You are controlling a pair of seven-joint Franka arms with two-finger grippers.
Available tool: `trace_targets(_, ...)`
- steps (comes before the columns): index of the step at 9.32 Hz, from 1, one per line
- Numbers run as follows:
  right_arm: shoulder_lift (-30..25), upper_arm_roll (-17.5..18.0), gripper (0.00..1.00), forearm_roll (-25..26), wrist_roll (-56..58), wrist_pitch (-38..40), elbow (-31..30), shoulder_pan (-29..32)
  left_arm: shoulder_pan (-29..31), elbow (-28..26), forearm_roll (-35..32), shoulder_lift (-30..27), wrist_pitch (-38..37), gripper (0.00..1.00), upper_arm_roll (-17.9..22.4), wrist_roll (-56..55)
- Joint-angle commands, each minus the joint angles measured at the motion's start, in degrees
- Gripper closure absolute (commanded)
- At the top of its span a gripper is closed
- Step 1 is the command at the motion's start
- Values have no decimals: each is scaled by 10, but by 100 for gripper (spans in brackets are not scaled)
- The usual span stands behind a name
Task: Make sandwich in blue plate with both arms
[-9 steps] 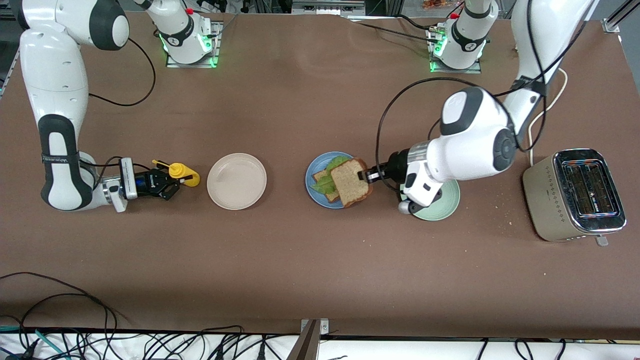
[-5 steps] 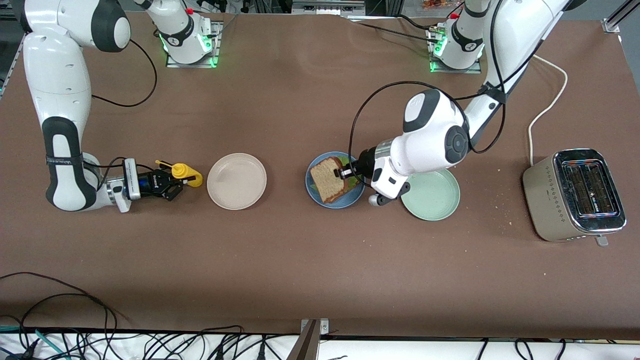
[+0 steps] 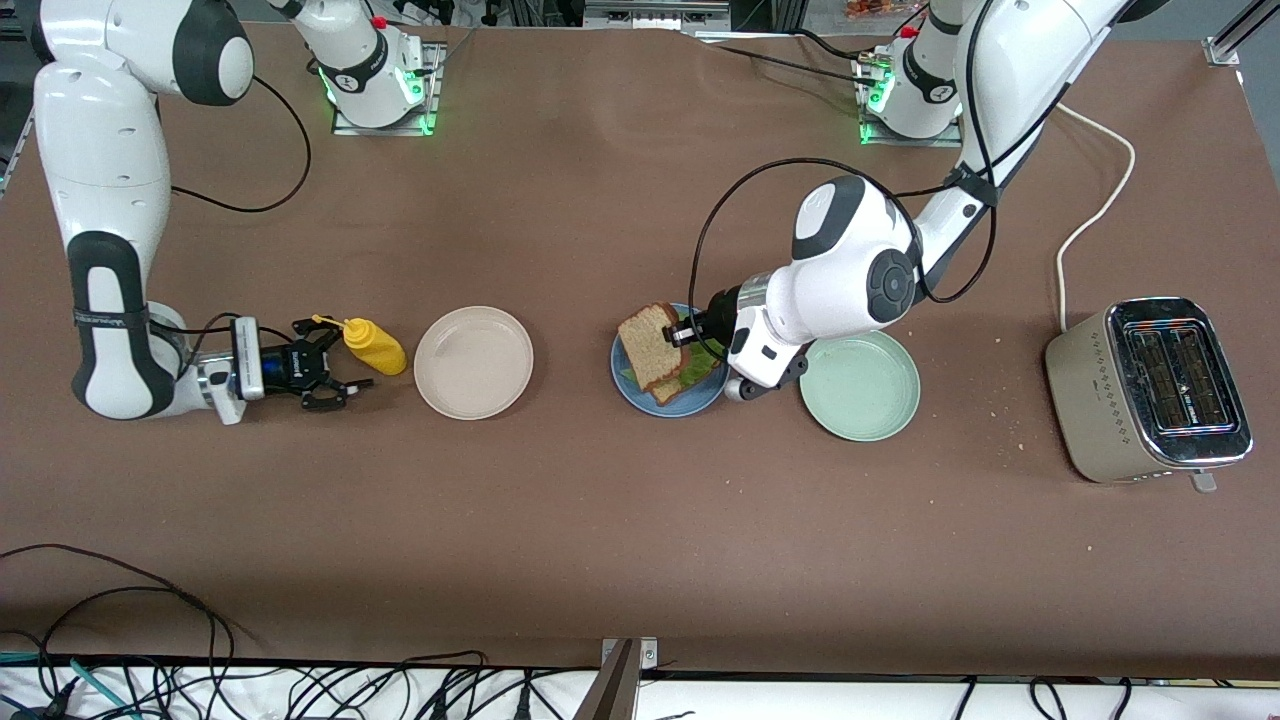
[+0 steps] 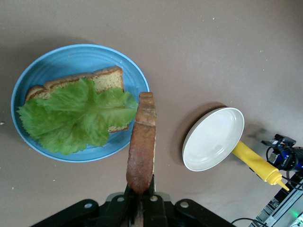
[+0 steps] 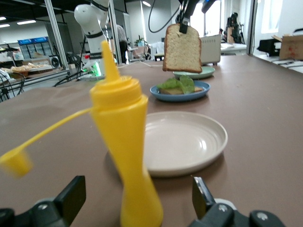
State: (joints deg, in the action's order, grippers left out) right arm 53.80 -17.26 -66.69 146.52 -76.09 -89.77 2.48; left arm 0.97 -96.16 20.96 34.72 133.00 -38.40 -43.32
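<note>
Right tool newly spread beside mustard bottle, beige plate adjacent

Bright even overhead light, soft shadows

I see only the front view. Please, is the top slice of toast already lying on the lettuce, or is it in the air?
Observer: In the air. The right wrist view shows the top slice hanging upright, with a clear gap above the lettuce on the blue plate.
Operator: How does the left arm hold it?
Observer: The left gripper has its jaws shut on one edge of the slice.
Operator: And the yellow bottle?
Observer: The yellow bottle stands upright between the open jaws of the right gripper, touching neither.
</note>
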Motion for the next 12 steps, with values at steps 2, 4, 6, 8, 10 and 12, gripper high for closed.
trace_targets(2,-5,-82,0,32,-75,14,51,23,-10,-19,7,1,20,100,4,10)
trace_targets(4,-39,-102,0,67,-191,23,78,21,-10,-26,1,3,25,100,3,15)
trace_targets(6,-91,-121,0,109,-352,21,104,13,-10,-31,-10,8,25,100,3,15)
trace_targets(8,-125,-121,0,163,-506,17,157,-3,-10,-40,-11,9,25,100,5,16)
trace_targets(10,-155,-125,0,244,-660,-11,204,-44,2,-63,-11,9,24,100,7,38)
trace_targets(12,-164,-126,0,323,-775,-19,247,-80,5,-67,-11,9,17,100,22,56)
